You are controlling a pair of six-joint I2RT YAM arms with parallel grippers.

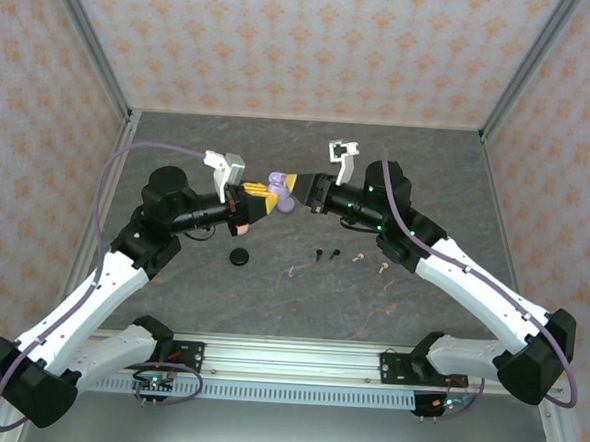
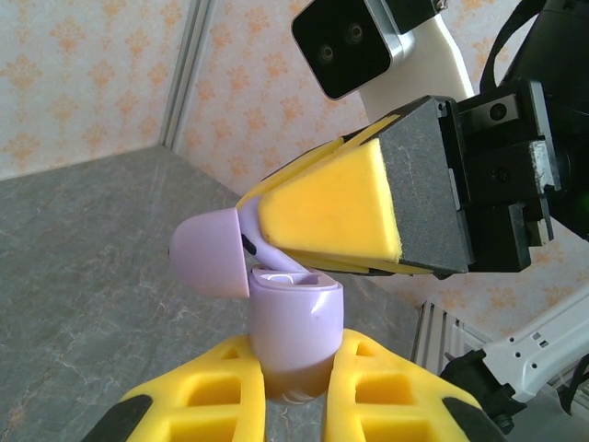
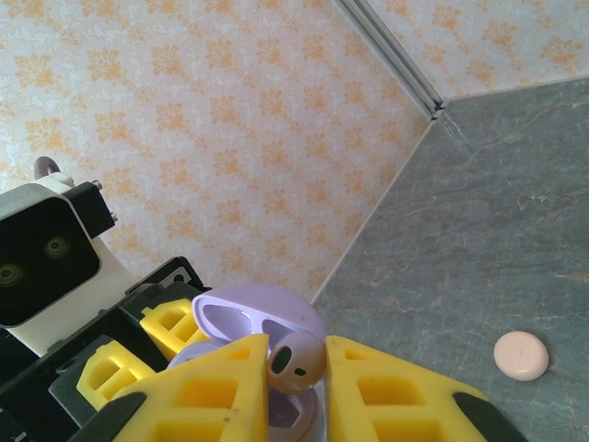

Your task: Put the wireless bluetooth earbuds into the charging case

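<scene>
Earbud point(image 3: 295, 362): a lilac one, pinched between the tips of the right pincer point(image 3: 294, 352), raised above the table point(image 1: 428, 174) at the mouth of the case.
Case point(image 2: 294, 318): lilac, clamped at its base by the left pincer point(image 2: 296, 359) and held in the air between the two arms, with its lid point(image 2: 210, 251) swung open to one side.
Step in hand: seating the bud in its well, as I judged it.
Contact: whether the bud already touched the case could not be told.
Doing it well: the stem probably needed lining up with the well before any push. A slow, straight approach suited, with a steady left grip and release only once the bud sat flush.
Loose buds: two black point(image 1: 325, 253), two pink point(image 1: 370, 263) and one lilac point(image 1: 291, 272) lay on the table below.
Pucks: a black puck point(image 1: 239, 257) and a pink puck point(image 3: 521, 355) rested on the table, well apart.
Edges: the open lid stood just beside the right fingertips, leaving little slack there.
Room: the walls point(image 1: 286, 40) were well apart from both pincers.
</scene>
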